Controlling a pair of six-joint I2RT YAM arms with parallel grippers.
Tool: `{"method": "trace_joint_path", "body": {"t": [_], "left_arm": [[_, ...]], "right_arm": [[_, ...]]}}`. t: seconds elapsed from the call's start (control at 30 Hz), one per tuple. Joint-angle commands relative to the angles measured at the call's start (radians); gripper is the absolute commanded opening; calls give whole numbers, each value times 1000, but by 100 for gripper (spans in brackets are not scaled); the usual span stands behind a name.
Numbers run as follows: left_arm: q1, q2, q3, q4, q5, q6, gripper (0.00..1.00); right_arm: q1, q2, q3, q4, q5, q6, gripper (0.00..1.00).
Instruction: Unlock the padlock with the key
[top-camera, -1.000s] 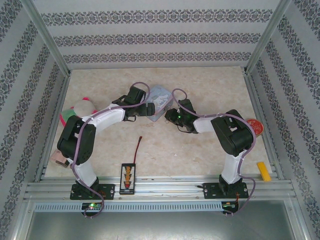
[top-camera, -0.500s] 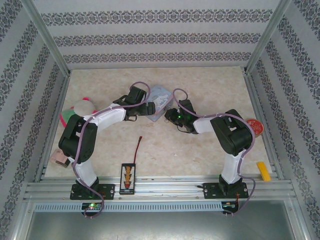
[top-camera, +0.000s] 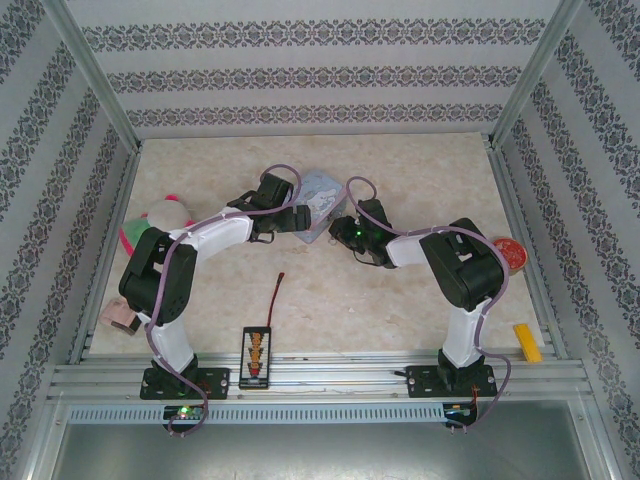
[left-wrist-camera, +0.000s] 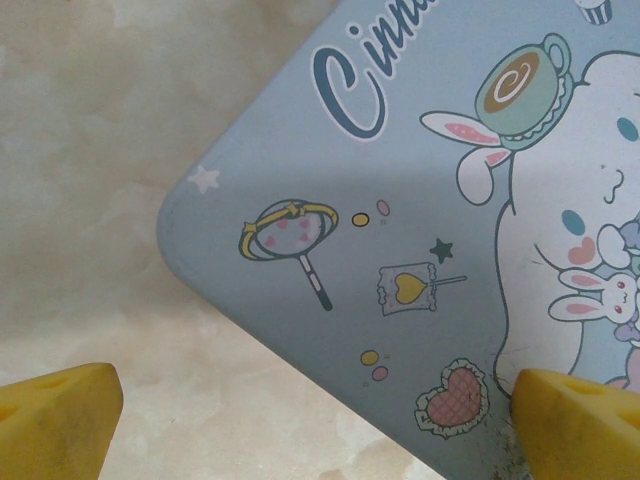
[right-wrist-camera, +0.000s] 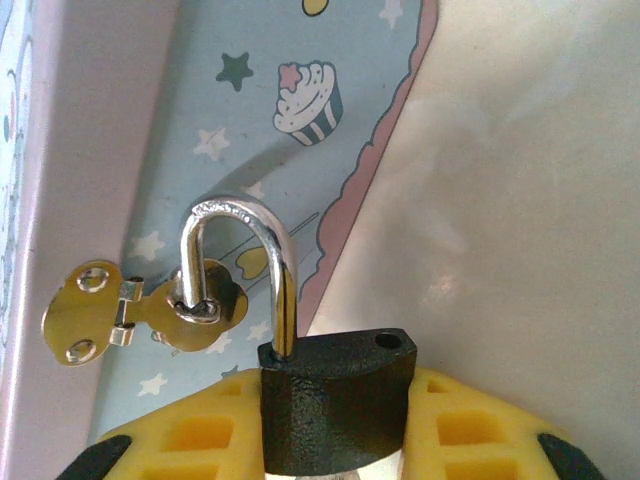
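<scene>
In the right wrist view my right gripper (right-wrist-camera: 335, 392) is shut on the padlock's (right-wrist-camera: 335, 405) small dark body. Its silvery shackle (right-wrist-camera: 240, 215) stands raised, with one leg out of the body and an empty hole showing on top. The free leg hooks through the brass hasp (right-wrist-camera: 100, 315) on the pale blue tin (right-wrist-camera: 260, 120). The key is hidden. My left gripper (left-wrist-camera: 320, 430) is open over a corner of the tin's printed lid (left-wrist-camera: 420, 200), gripping nothing. From above, both grippers (top-camera: 290, 222) (top-camera: 342, 228) meet at the tin (top-camera: 318, 190).
A pink and green plush (top-camera: 160, 215) lies at the left, with a pink block (top-camera: 118, 315) near the left arm's base. A black connector board (top-camera: 256, 355) with a red wire lies at the front. A red round thing (top-camera: 510, 252) and a yellow piece (top-camera: 527, 342) lie at the right.
The left arm's elbow has shifted a little, uncovering more of the plush and the pink block. The right arm and the padlock have stayed put.
</scene>
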Motion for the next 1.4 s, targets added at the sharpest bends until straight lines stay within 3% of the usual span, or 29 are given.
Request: {"method": "trace_joint_path", "body": {"t": [0.0, 0.77, 1.2, 1.37], "left_arm": [[-8, 4, -2, -11, -28, 6, 99], [-2, -11, -26, 12, -11, 1, 99], [8, -15, -41, 31, 14, -2, 99], [20, -19, -50, 41, 30, -13, 100]], "right_arm": [[-3, 54, 1, 18, -20, 14, 0], [-23, 68, 26, 71, 0, 41, 0], [-45, 117, -5, 296, -32, 134, 0], [-49, 77, -33, 272, -17, 100, 0]]}}
